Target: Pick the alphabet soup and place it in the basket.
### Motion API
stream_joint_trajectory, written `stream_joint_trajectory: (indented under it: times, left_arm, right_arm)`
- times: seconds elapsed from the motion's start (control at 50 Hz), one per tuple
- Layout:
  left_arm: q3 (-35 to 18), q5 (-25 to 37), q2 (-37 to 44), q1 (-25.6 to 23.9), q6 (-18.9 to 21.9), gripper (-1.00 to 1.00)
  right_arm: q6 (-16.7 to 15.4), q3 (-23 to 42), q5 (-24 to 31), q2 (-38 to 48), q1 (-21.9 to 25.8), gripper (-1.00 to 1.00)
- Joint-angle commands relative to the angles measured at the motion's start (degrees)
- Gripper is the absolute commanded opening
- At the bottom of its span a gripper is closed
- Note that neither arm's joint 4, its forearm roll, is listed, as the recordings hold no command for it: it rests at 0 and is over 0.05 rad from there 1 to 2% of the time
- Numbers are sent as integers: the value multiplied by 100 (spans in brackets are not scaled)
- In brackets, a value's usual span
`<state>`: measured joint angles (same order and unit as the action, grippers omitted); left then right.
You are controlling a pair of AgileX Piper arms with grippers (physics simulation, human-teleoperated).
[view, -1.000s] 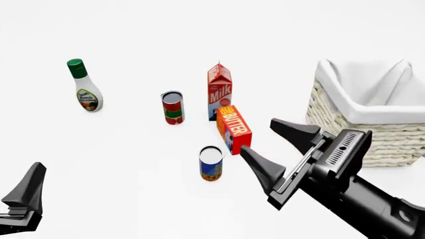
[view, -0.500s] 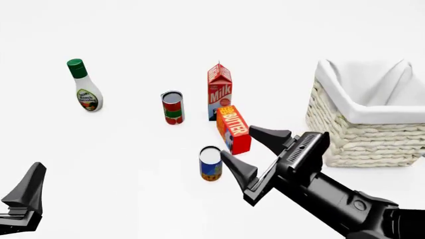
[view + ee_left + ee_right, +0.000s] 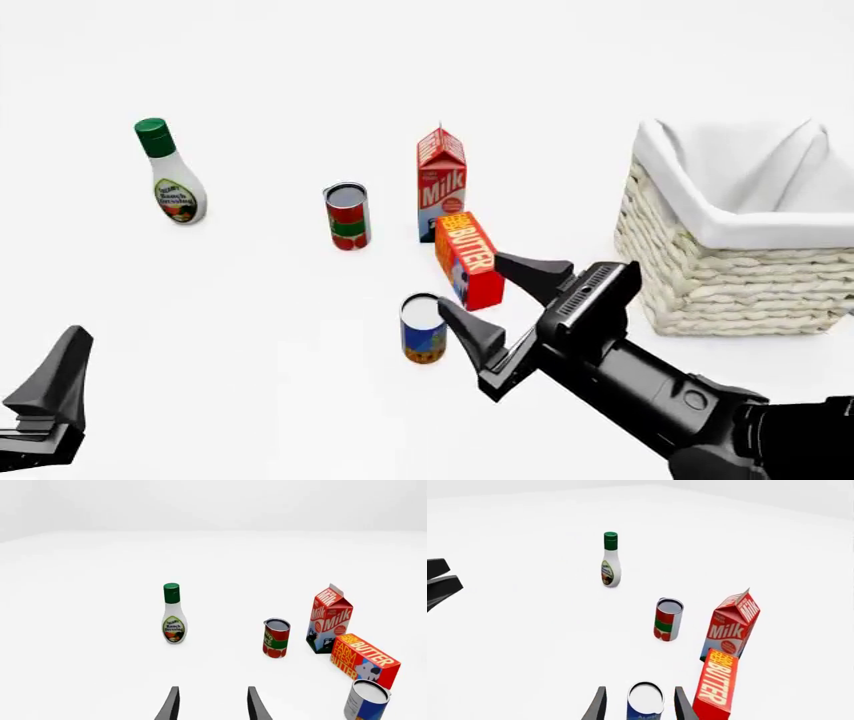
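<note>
The alphabet soup is a small can with a blue and orange label and a silver top, upright on the table in front of the butter box. It also shows in the left wrist view and the right wrist view, where it sits between the two fingers. My right gripper is open, just right of the can, one finger close beside it. The basket stands at the right, cream wicker with white lining. My left gripper is at the bottom left, open in the left wrist view, and empty.
A red-and-green can, a milk carton and a butter box stand behind the soup. A dressing bottle stands at the far left. The butter box is close to my right gripper's far finger.
My right gripper has moved left and down toward the soup can, from beside the basket to right next to the can. The left arm has not moved.
</note>
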<state>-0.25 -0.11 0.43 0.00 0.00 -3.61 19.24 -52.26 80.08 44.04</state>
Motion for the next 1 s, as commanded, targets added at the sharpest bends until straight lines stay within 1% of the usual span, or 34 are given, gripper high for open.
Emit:
stream_joint_trajectory:
  times: [0.02, 0.26, 0.76, 1.0]
  left_arm:
    - [0, 0, 0, 0, -1, 100]
    - [0, 0, 0, 0, -1, 100]
    - [0, 0, 0, 0, -1, 100]
    - [0, 0, 0, 1, 1, 100]
  right_arm:
    - [11, 83, -25, 132, -89, 100]
    - [46, 203, -83, 376, -128, 100]
    - [236, 327, -569, 1180, -102, 100]
    - [292, 445, -695, 1533, -104, 100]
